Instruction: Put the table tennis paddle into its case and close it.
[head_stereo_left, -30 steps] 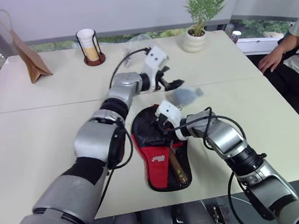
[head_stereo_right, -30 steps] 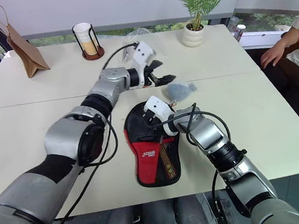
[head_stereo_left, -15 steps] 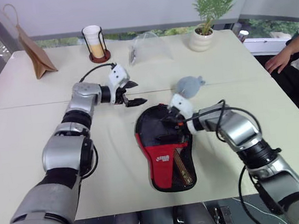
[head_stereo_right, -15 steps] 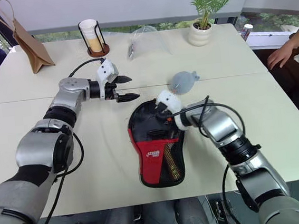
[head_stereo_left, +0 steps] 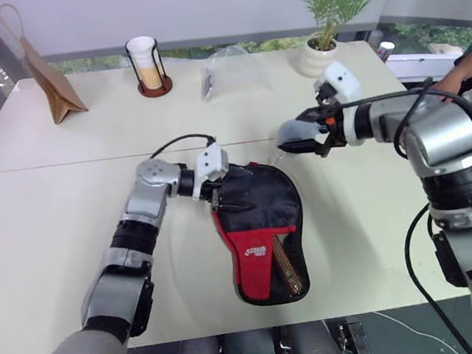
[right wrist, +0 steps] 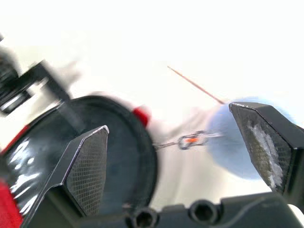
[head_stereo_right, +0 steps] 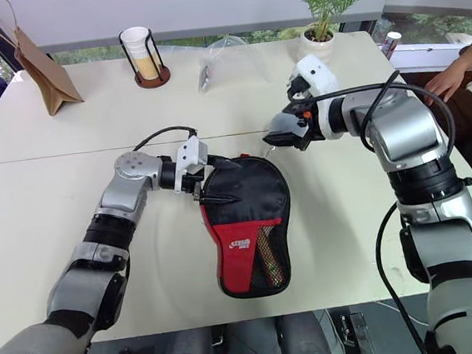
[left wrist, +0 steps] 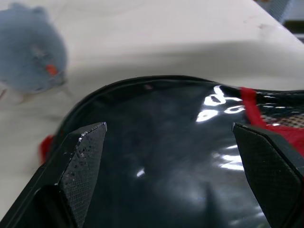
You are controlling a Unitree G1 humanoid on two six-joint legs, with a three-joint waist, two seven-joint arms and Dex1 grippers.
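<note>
Left gripper [head_stereo_left: 231, 190], fingers spread and empty, sits at the rim of the case [head_stereo_left: 262, 229] lying flat mid-table. Right gripper [head_stereo_right: 286, 132] hovers wide open above the table. The fabric looks soft and floppy; pinching the zip edge seems best.

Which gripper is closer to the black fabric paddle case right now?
Left. The left gripper is at the rim of the black fabric paddle case; the right gripper hovers beyond its rounded end.
</note>
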